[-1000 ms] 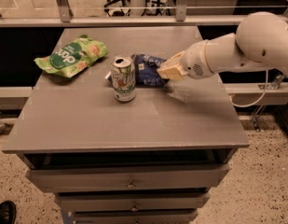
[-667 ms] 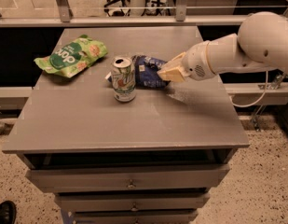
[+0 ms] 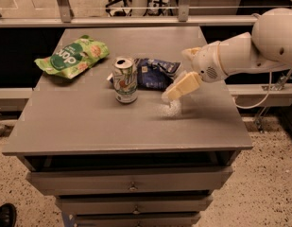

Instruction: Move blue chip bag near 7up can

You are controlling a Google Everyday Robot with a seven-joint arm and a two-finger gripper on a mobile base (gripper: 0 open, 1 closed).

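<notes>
blue bag (image 3: 155, 73) lies flat on counter (image 3: 89, 126) just beside can (image 3: 124, 79), at its 2 o'clock, so placement looks done; tool (image 3: 171, 95) hangs empty at bag's 4 o'clock, apart, wide open.

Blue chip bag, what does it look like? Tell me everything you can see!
The blue chip bag is dark navy, crinkly and shiny like foil, with small pale print. It lies flat on the grey table, right behind the 7up can, which hides its left edge. The gripper hangs to its right, not touching it.
</notes>
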